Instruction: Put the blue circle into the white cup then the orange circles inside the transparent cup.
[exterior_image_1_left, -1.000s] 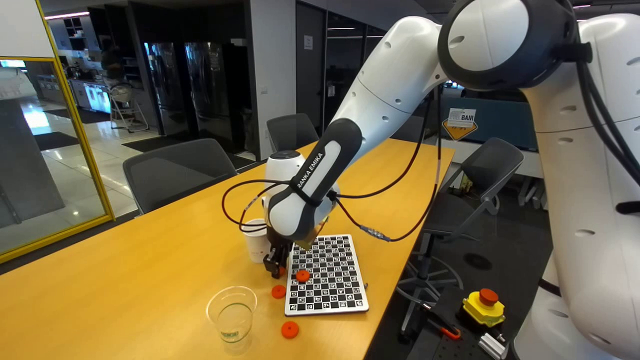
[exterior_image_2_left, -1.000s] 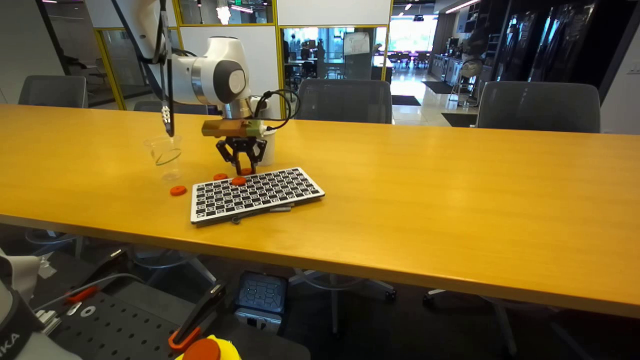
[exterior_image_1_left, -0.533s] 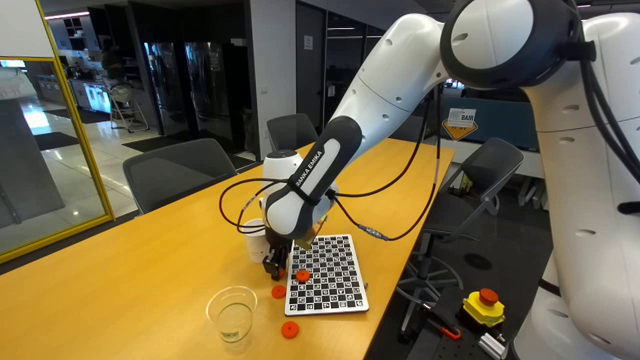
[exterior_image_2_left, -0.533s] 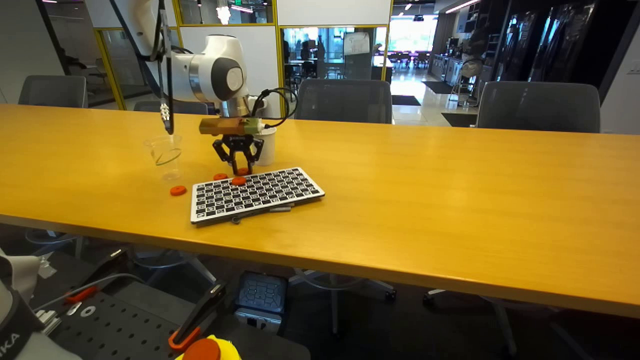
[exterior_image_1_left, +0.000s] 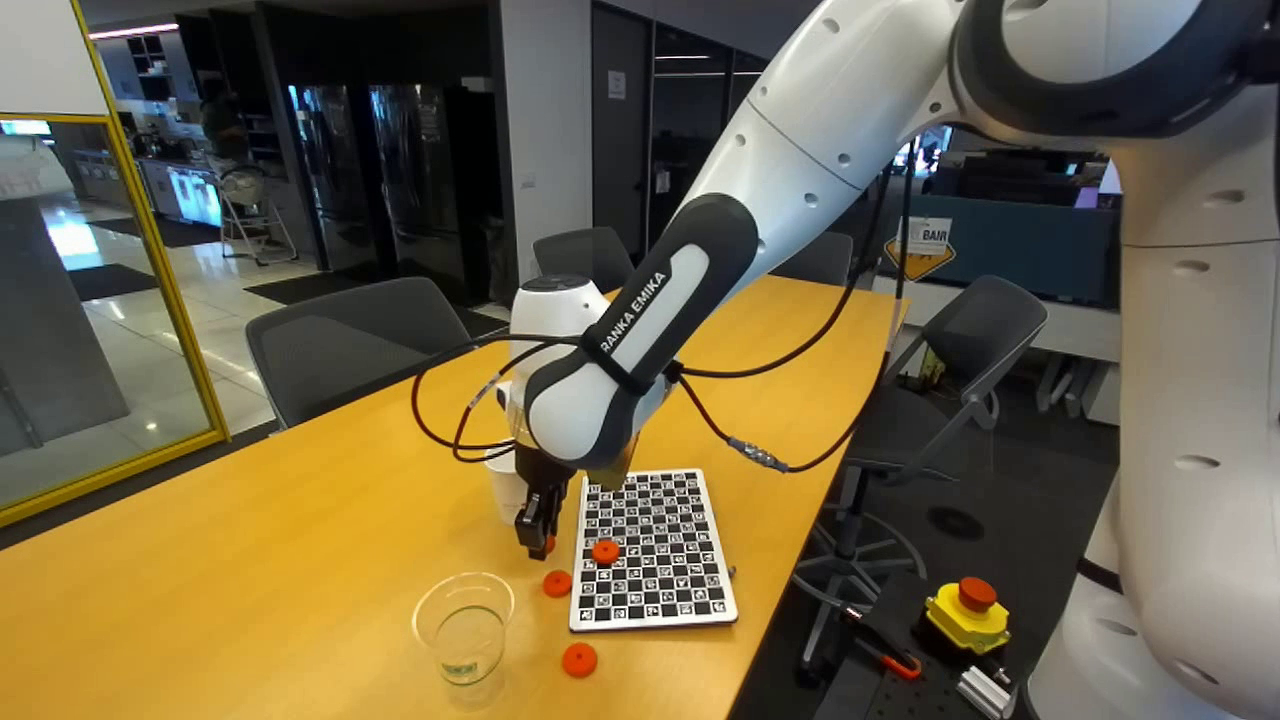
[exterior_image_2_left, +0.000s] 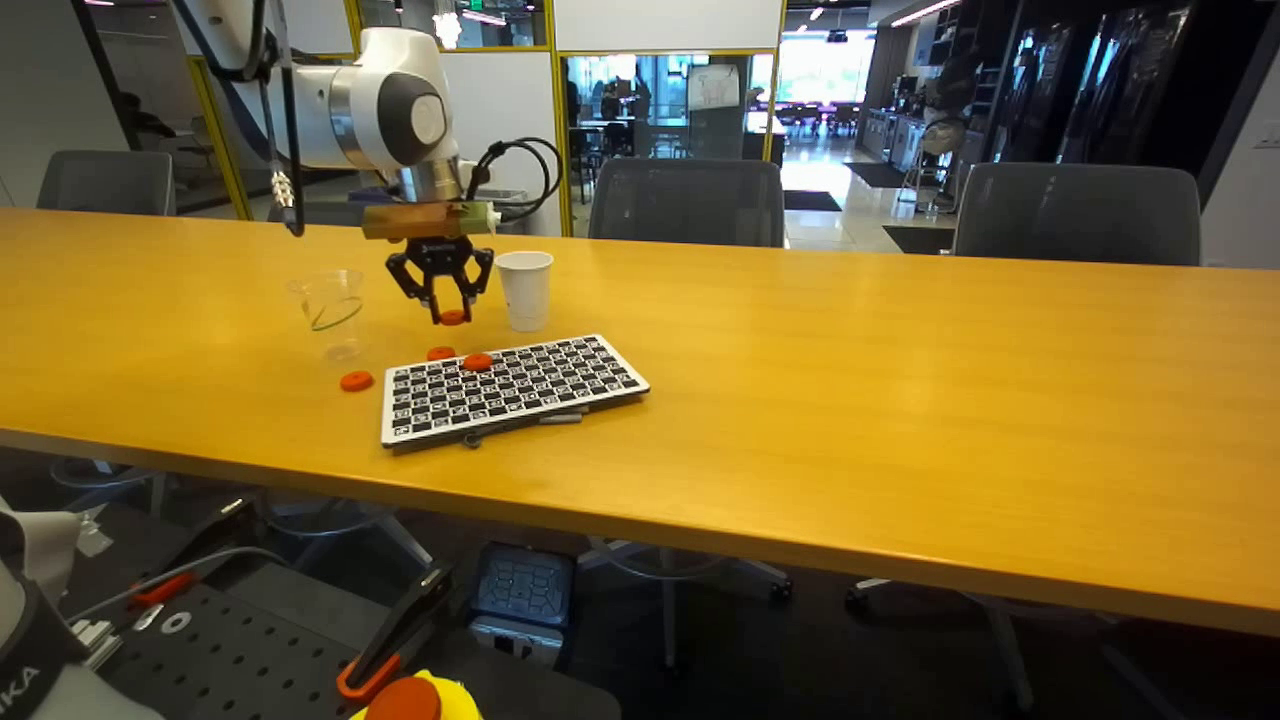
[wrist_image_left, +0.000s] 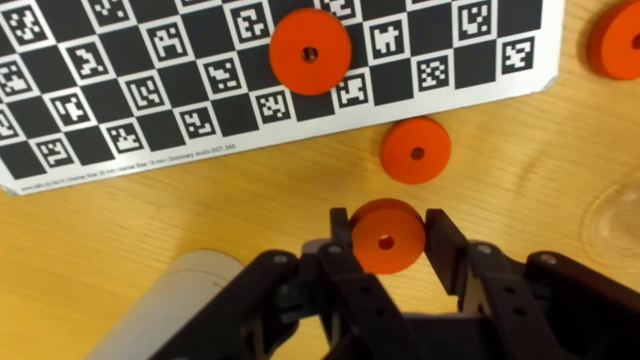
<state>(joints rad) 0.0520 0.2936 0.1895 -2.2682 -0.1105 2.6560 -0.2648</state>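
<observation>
Hand (exterior_image_2_left: 452, 318): 1 only; pinching one orange circle (wrist_image_left: 389, 230) by opp. sides of its rim. Circle approx. level, round so no long axis; prob. off worktop (exterior_image_2_left: 900, 420), but low.
Bearing to goal: transparent cup (exterior_image_2_left: 328, 310) lies to pic. left of hand in an exterior view, at right edge of wrist view. White cup (exterior_image_2_left: 526, 292) sits on opp. side, nearer; hand thus btwn the 2. Held circle looks lower than transparent cup's rim, so next move prob. needs height 1st, then across, away from white cup.
Worktop: 1, carries both cups.
Board (exterior_image_2_left: 545, 390): 1, checkered w/ markers, face up on worktop.
White cup: 1, upright. Floor hidden in all views; can't tell what's in it.
Transparent cup: 1, upright, mouth up; no circle seen inside.
Orange circles: 4 tot. 1 in hand; 2nd circle (exterior_image_2_left: 478, 362) on board, near long edge; 3rd circle (wrist_image_left: 415, 137) on worktop just beside that edge, touching or not unclear; 4th circle (exterior_image_1_left: 580, 666) on worktop past board's corner, near transparent cup.
Blue circle: 0 seen; prob. in white cup already, going by task order (guess), w/ orange part just begun, all 4 yet to go in.
</observation>
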